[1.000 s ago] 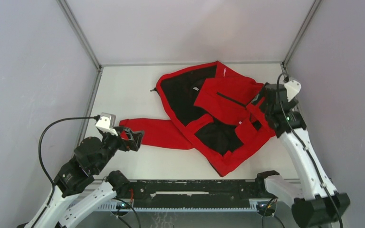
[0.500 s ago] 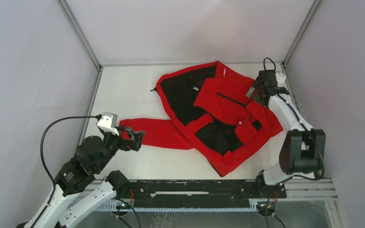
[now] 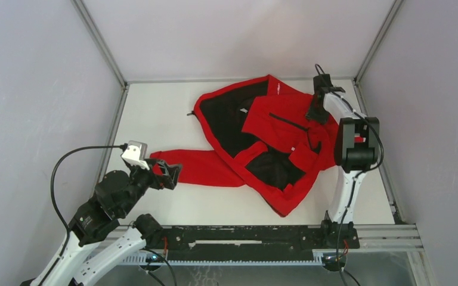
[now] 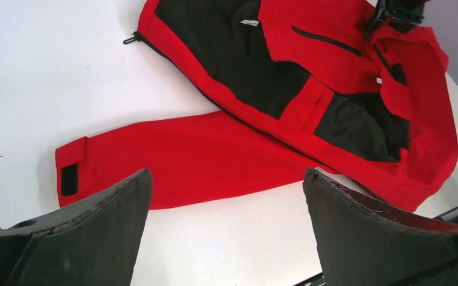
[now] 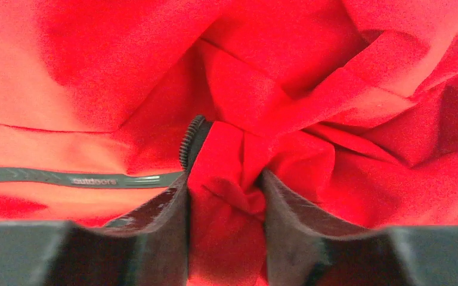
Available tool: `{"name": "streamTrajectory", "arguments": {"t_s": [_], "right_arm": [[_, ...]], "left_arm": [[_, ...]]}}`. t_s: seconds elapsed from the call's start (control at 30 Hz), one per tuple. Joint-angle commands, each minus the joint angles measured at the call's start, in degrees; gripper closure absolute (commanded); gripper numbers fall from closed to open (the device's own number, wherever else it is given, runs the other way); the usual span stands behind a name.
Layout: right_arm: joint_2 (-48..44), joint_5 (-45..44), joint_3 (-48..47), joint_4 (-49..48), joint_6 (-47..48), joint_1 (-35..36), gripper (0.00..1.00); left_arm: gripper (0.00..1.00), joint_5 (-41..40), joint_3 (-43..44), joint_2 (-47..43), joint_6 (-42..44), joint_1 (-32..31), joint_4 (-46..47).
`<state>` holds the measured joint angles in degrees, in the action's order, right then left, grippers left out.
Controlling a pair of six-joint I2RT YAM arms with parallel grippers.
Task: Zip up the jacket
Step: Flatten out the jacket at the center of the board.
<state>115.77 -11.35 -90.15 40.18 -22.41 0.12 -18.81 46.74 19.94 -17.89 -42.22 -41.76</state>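
The red jacket point(image 3: 277, 122) lies open on the white table, its black lining point(image 3: 226, 119) facing up and one sleeve point(image 3: 200, 167) stretched to the left. My right gripper point(image 3: 317, 113) is at the jacket's far right edge. In the right wrist view its fingers point(image 5: 225, 190) pinch a bunched fold of red fabric point(image 5: 229, 161), beside a dark toothed zipper edge point(image 5: 188, 140). My left gripper point(image 3: 170, 174) hovers open just short of the sleeve cuff. In its own view the sleeve point(image 4: 173, 158) lies beyond the open left gripper point(image 4: 226, 190).
A black zipper pull point(image 4: 130, 40) sticks out at the jacket's left front edge. The cuff carries a small black tab point(image 4: 68, 179). Grey walls with metal frame posts point(image 3: 98, 42) enclose the table. A black rail point(image 3: 238, 238) runs along the near edge.
The right arm has swung to the far back right of the jacket and its jaws have closed on a fold of fabric; that side of the jacket has drawn in slightly. The left arm has held still.
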Motion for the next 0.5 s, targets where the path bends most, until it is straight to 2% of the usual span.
{"name": "streamTrajectory", "arguments": {"t_s": [0.0, 0.07, 0.23, 0.33, 0.47], "right_arm": [[6.52, 4.54, -12.69, 5.06, 8.09, 4.83, 0.68], [9.35, 5.88, -18.35, 7.12, 12.00, 7.57, 0.98], [12.09, 7.04, -27.45, 7.61, 22.07, 16.42, 1.00], [9.65, 9.29, -26.26, 4.10, 31.71, 21.80, 1.00], [5.02, 0.80, -21.66, -1.36, 51.40, 32.20, 1.00]], "left_arm": [[0.00, 0.43, 0.63, 0.18, 0.84, 0.36, 0.81], [0.00, 0.31, 0.63, 0.22, 0.84, 0.34, 0.74], [0.00, -0.39, 0.63, 0.32, 0.71, 0.35, 0.65], [0.00, -0.62, 0.63, 0.23, 0.60, 0.34, 0.60], [0.00, -0.62, 0.63, 0.41, 0.58, 0.38, 0.62]]}}
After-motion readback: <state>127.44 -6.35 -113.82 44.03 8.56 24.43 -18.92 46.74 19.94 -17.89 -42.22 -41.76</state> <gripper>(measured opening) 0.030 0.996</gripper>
